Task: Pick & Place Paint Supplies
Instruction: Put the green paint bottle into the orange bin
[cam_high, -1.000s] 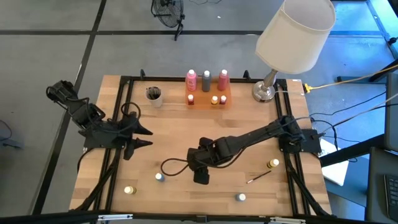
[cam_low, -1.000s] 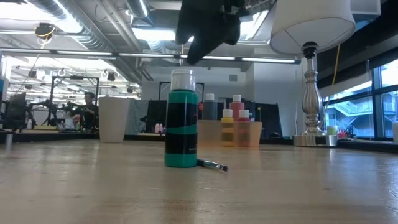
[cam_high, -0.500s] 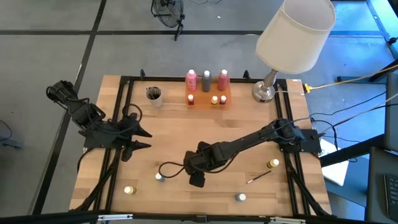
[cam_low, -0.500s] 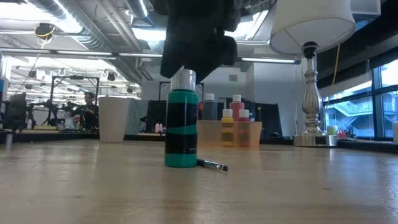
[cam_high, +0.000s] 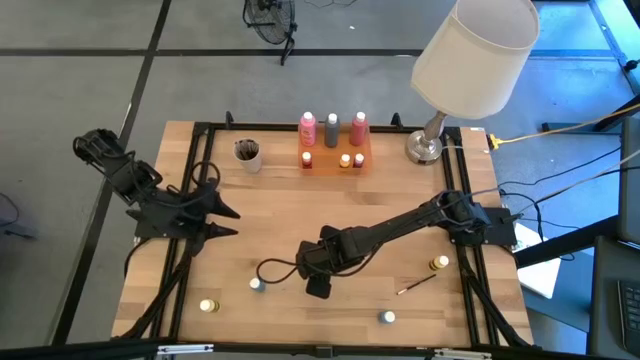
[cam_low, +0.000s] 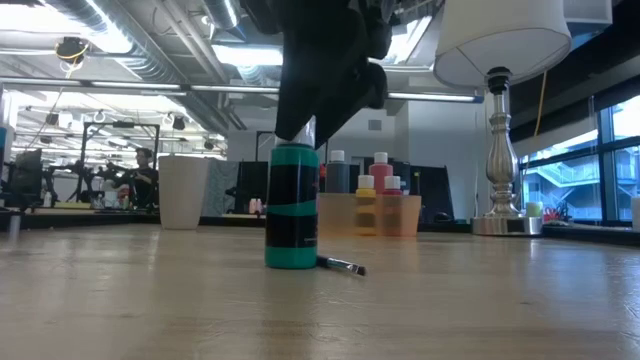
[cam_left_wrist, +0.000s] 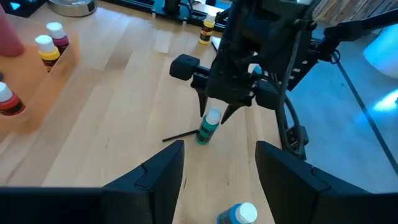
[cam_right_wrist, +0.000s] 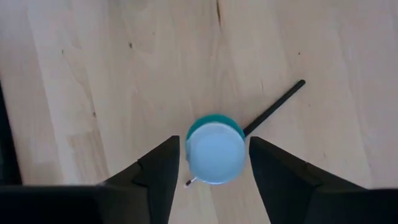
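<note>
Here the right gripper (cam_right_wrist: 214, 155) straddles the green bottle's (cam_left_wrist: 208, 126) white cap (cam_right_wrist: 215, 154), fingers open, holding nothing; light, tippy, probably best held low.

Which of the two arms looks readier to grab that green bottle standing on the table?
The right one. Its right gripper hangs directly over the green bottle, open fingers either side of the white cap. The left gripper waits open, far off near the table's left edge.

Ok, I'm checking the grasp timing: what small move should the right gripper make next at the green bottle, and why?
Probably lower a little further, then close. The right gripper is open, its fingers flanking the white cap of the upright green bottle without touching; a grip lower on the cap seems safer.
</note>
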